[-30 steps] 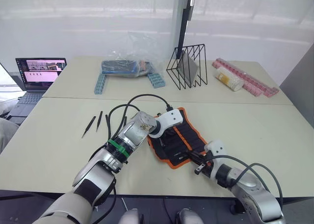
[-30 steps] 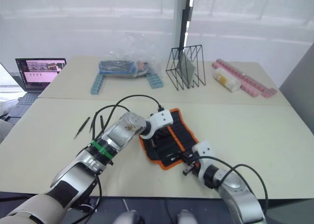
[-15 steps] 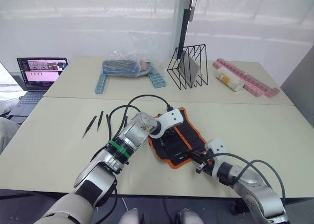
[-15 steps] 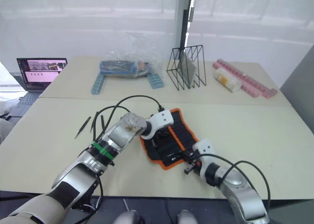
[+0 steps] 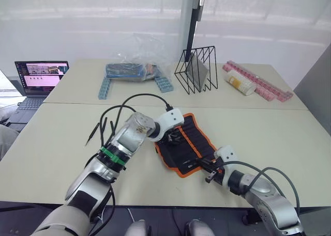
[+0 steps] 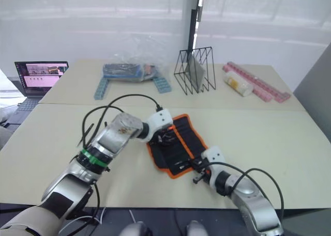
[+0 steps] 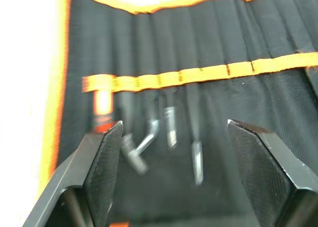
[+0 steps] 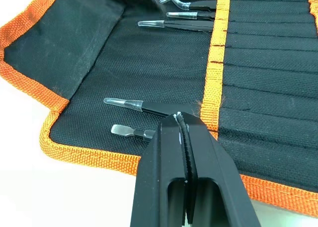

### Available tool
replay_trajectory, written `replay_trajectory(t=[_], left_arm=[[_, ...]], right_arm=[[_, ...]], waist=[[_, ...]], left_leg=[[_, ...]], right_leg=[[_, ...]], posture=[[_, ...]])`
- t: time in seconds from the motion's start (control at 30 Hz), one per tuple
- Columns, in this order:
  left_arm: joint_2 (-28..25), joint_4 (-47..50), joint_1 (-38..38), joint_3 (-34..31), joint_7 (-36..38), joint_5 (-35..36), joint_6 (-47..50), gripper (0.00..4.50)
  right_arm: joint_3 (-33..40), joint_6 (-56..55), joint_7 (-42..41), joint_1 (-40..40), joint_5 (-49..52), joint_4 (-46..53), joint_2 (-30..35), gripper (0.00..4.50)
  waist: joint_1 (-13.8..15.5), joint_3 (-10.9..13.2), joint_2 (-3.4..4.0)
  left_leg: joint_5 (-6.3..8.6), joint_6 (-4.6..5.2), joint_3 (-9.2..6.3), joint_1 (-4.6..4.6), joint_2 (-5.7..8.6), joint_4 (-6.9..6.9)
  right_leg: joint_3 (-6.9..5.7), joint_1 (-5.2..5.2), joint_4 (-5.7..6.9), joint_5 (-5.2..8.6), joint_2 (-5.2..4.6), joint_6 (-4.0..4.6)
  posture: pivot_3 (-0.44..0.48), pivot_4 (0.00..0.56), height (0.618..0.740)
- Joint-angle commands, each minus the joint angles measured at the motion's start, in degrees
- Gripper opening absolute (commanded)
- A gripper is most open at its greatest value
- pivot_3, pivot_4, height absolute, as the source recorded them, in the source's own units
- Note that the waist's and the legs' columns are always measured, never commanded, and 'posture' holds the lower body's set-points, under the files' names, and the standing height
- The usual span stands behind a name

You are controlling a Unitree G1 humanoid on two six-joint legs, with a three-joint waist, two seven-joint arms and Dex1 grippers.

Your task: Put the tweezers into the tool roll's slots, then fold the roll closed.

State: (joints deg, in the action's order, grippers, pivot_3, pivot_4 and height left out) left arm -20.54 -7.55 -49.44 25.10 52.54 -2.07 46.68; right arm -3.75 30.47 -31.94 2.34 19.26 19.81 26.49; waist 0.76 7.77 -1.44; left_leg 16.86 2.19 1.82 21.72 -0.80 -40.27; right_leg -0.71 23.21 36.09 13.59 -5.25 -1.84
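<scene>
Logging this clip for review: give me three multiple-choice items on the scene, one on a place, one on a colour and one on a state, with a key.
1. Where do the loose tweezers lie?
A. on the table to the left of the tool roll
B. inside the wire rack
C. on the laptop

2. What colour is the tool roll's edge trim?
A. blue
B. orange
C. white

3. How are the left pincer's fingers?
A. shut on a tweezer
B. shut on the cord
C. open over the slots

Key: 1 A, they rest on the bare table beside the left arm. 2 B, an orange border runs round the black fabric. 3 C, the left wrist view shows both fingers spread apart with nothing between.
</scene>
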Motion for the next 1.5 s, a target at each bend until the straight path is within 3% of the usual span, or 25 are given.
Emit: replay_trajectory(t=[0.03,0.3,0.5,0.63,0.87,1.1,1.5], left_arm=[[-3.2,9.4,2.9,-8.3,0.6,4.9,2.0,3.57],[-10.8,19.8,20.7,-27.3,-1.8,12.7,-8.2,3.57],[-15.1,23.9,34.5,-41.4,-1.8,20.1,-8.8,3.57],[-16.6,24.8,45.7,-51.2,-1.5,22.7,-13.0,4.47],[-15.3,23.9,59.0,-62.4,-4.5,24.4,-18.9,4.47],[-13.7,22.4,64.6,-65.2,-7.2,25.1,-23.1,4.47],[-13.7,18.2,69.9,-67.9,-7.0,27.3,-29.5,4.47]], right_arm=[[-0.4,-0.5,0.9,-0.1,-1.4,-2.9,-0.8,0.0],[2.4,-3.8,-0.1,-1.5,1.2,-1.3,-2.5,0.0],[6.0,-4.3,-2.6,-3.3,5.1,1.3,-1.8,0.0],[9.6,-2.9,-6.1,-4.5,9.1,3.1,1.4,0.0],[14.4,-3.3,-11.0,-5.6,12.1,-0.5,6.7,0.0],[11.9,-7.2,-13.7,-6.2,8.1,-7.0,7.7,0.0],[4.9,-9.2,-9.5,-10.8,1.1,-15.1,1.1,0.0]], waist=[[-0.2,0.0,0.0],[-0.6,0.0,0.04],[-0.1,0.1,0.11],[-0.2,0.1,0.12],[0.0,0.1,0.11],[-0.1,0.1,0.11],[-0.1,0.1,0.11]], left_leg=[[0.0,0.0,0.01,0.0,-0.02,0.0],[0.0,-0.02,0.02,-0.09,-0.05,0.17],[0.0,-0.04,0.04,0.19,-0.05,0.21],[-0.01,-0.05,0.15,0.39,-0.04,0.25],[-0.02,-0.07,0.21,0.46,-0.06,0.35],[-0.02,-0.08,0.27,0.43,-0.06,0.36],[-0.02,-0.09,0.32,0.44,-0.07,0.4]], right_leg=[[0.03,0.02,0.0,0.0,0.01,0.0],[0.1,0.06,0.02,0.0,-0.06,0.02],[0.09,0.38,0.02,0.0,-0.15,0.02],[0.15,0.71,0.08,-0.02,-0.18,0.02],[0.14,0.81,0.05,-0.02,-0.23,0.04],[0.15,0.82,0.06,-0.03,-0.26,0.06],[0.14,0.9,0.06,-0.04,-0.32,0.09]], posture=[[0.0,0.15,0.722],[0.0,0.15,0.722],[0.0,0.15,0.722],[0.0,0.15,0.722],[0.0,0.15,0.722],[0.0,0.15,0.722],[0.0,0.15,0.722]])
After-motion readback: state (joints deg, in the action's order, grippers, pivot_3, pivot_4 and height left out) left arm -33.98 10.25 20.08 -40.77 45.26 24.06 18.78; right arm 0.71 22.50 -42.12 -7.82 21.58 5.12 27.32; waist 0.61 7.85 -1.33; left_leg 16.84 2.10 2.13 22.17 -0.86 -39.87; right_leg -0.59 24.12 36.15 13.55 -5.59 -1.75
